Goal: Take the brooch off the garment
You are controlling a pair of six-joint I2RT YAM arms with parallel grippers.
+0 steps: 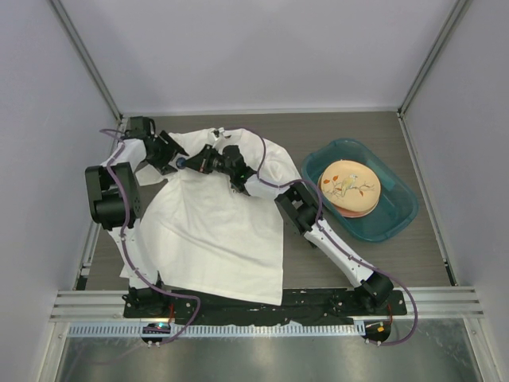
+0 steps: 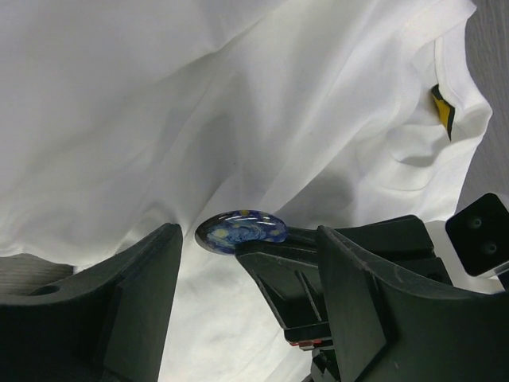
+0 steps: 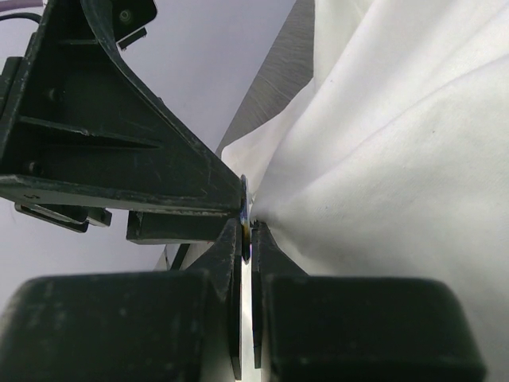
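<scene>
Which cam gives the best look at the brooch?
Left wrist: the brooch shows its blue swirled face, close and sharp, against the shirt. Right wrist sees it only edge-on, a thin sliver. Top view shows just a tiny blue dot.

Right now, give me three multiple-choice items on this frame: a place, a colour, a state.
1. Where is the cream dish? A in the teal tub; B on a shelf; C in a drawer.
2. The brooch is: A red; B dark blue; C green.
3. The right hand is: A wide open; B shut on the brooch; C out of view.
Key: 1 A, it lies inside the tub; 2 B, blue in the left wrist view; 3 B, fingers pinch its edge.
</scene>
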